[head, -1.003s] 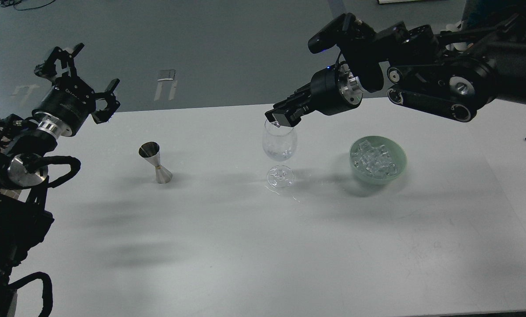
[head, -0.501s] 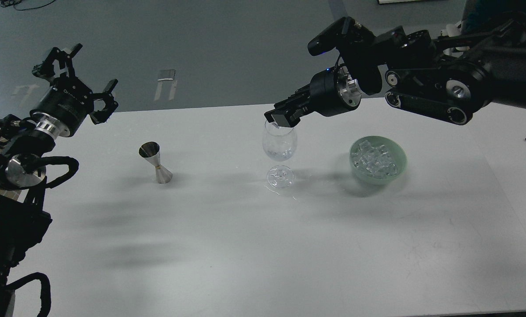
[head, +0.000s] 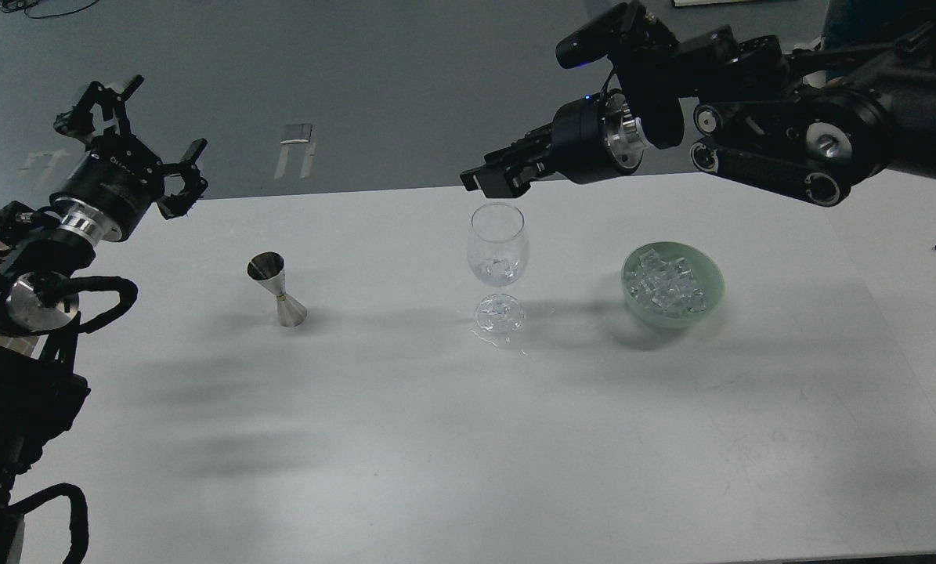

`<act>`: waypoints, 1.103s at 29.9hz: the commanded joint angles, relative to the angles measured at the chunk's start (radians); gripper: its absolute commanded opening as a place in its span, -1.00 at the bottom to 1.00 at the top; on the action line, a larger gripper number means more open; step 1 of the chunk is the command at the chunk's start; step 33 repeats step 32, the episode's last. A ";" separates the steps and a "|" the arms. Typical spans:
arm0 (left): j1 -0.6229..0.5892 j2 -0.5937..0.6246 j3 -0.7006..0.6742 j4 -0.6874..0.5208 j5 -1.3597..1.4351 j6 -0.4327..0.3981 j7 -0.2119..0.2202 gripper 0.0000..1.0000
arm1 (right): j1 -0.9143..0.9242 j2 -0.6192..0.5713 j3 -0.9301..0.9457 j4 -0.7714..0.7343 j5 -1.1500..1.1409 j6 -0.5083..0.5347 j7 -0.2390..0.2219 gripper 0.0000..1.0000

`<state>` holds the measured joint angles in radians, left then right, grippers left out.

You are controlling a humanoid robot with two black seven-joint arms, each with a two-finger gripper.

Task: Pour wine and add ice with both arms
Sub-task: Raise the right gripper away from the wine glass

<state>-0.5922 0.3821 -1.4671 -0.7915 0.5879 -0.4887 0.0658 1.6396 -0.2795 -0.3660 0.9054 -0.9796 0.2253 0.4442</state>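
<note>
Ice, a few clear pieces, sits at the bottom of the wine glass, which stands upright near the middle of the bench. Clear on clear makes them hard to count. More ice cubes fill the green bowl to the glass's right, well apart from it. The steel jigger stands upright to the glass's left, untouched, and whether it holds any liquid cannot be told.

The right claw hangs just above the rim of the glass, a little toward the far side; nothing shows between its fingers, but they are dark and seen side-on, so whether they are parted or closed I cannot tell. The left claw is raised off the bench at the far left, fingers spread wide and empty.

Judging from this, no pour shows yet and icing is under way; more cubes may be wanted from the bowl.
</note>
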 commanded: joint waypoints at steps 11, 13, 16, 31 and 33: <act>-0.012 -0.003 0.047 0.014 0.023 0.000 -0.001 0.96 | -0.494 0.025 0.726 -0.238 0.481 -0.003 0.005 0.18; -0.020 -0.002 0.062 0.017 0.023 0.000 -0.001 0.96 | -0.536 0.069 0.822 -0.285 0.487 -0.001 0.007 0.35; -0.043 -0.003 0.068 0.055 0.020 0.000 -0.007 0.96 | -0.569 0.117 0.961 -0.361 0.551 0.000 0.014 0.53; -0.169 -0.012 0.113 0.123 0.020 0.000 -0.049 0.96 | -0.600 0.240 1.122 -0.448 0.688 0.017 0.045 0.95; -0.169 -0.012 0.113 0.124 0.018 0.000 -0.049 0.97 | -0.600 0.240 1.125 -0.448 0.688 0.017 0.045 0.95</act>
